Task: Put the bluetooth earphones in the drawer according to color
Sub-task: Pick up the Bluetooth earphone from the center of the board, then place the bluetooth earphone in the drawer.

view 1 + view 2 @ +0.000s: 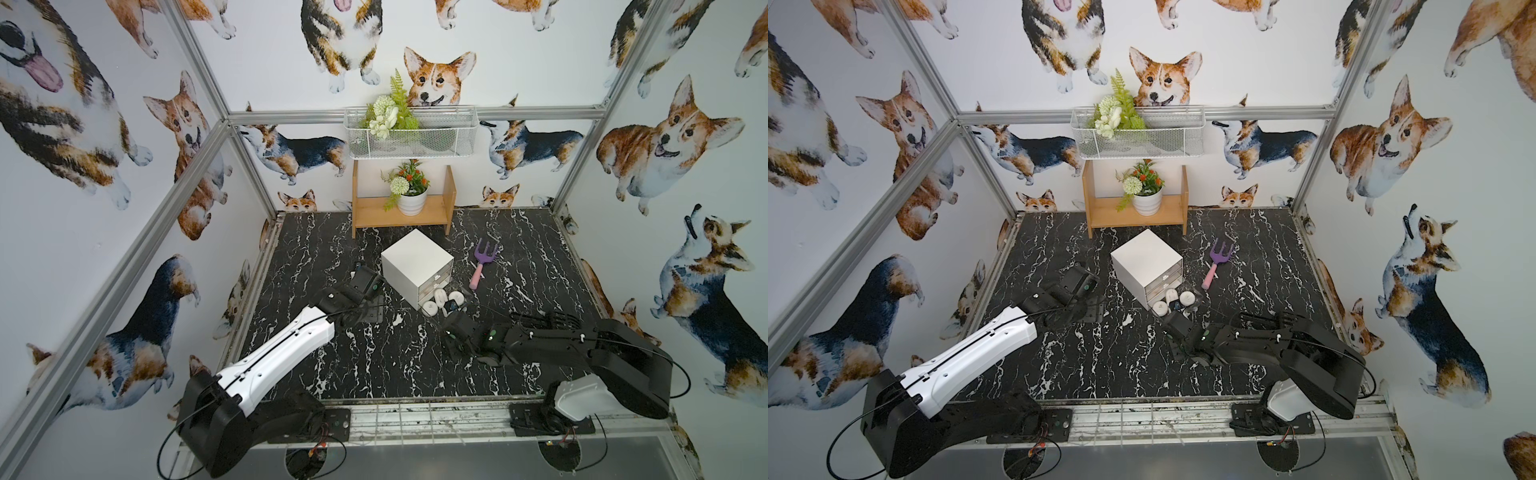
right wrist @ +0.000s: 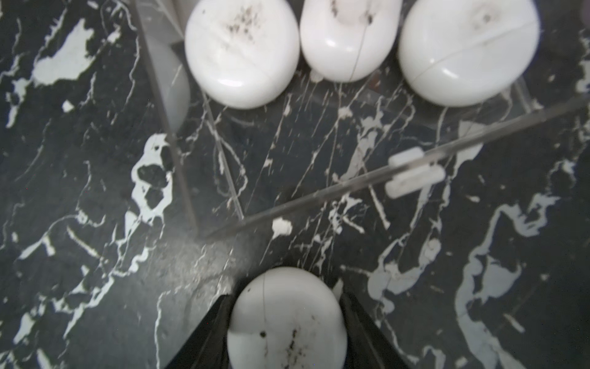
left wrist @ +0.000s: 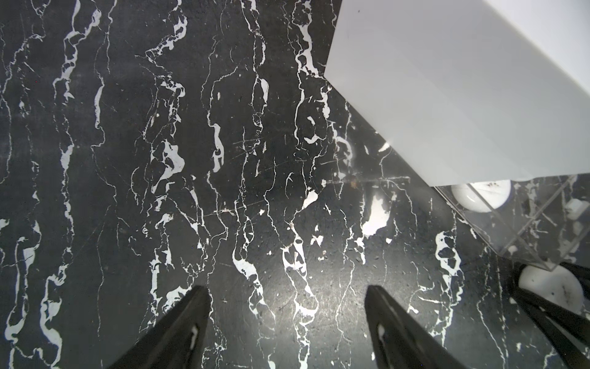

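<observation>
Top views: a boxy white cabinet (image 1: 415,259) sat on a black, white-veined marble tabletop (image 1: 374,365). Its bottom clear drawer (image 1: 466,296) was pulled out, with smooth pebble-shaped white cases (image 1: 1187,297) inside.
Left wrist: the left gripper (image 3: 287,294) was spread wide over bare marble, near the cabinet's matte side.
Right wrist: the right gripper (image 2: 284,292) pinched a glossy, scuffed held case (image 2: 287,319), fingers against both its sides, just outside the drawer's transparent front wall.

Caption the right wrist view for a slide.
White case between the right gripper's jaws, three more in the open drawer.
</observation>
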